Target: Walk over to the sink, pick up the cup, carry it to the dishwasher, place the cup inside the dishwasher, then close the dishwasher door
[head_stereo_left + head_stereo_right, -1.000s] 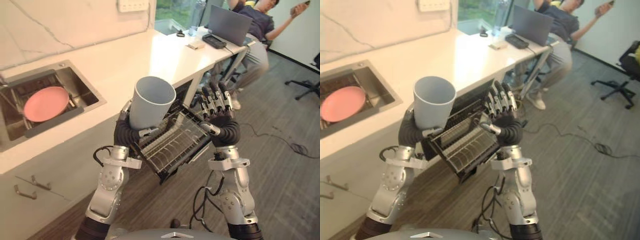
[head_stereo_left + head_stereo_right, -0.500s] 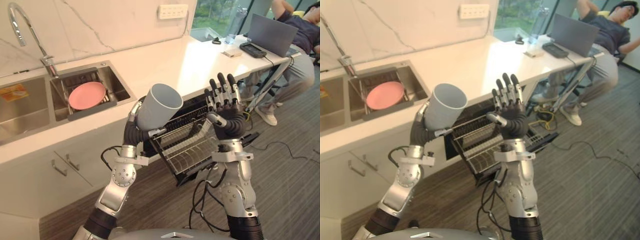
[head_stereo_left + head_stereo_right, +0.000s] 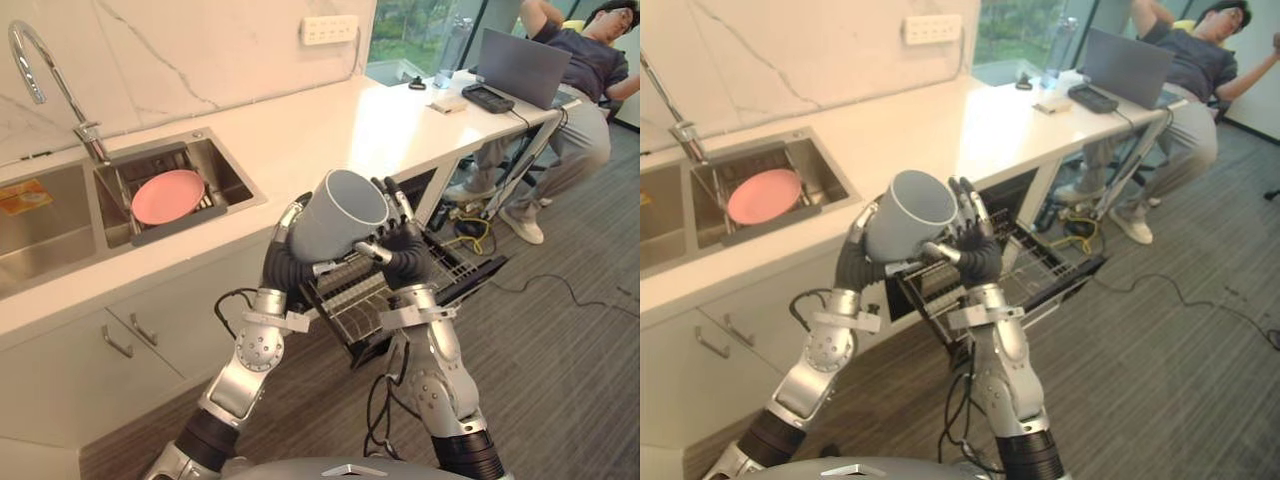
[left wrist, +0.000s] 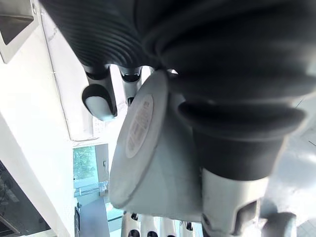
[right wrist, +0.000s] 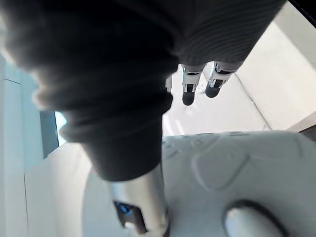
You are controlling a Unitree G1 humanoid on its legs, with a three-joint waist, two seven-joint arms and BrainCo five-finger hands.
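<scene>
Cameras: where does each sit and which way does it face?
Left eye view: head, looking down at the cup in the left hand, right hand against it; both arms show.
Right eye view: head, slightly rightward; same scene, dishwasher rack below.
Left wrist view: left wrist, facing the cup's base; dark cover, fingers.
Right wrist view: right wrist, along straight fingers beside the cup.
Shared: both eye views show the sink; both wrist views the cup.

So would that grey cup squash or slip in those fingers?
Probably stiff: the cup shows a round rim in the grip of the left hand. Likely light, held aloft that way. Its smooth wall may slip; the right hand rests against it.
</scene>
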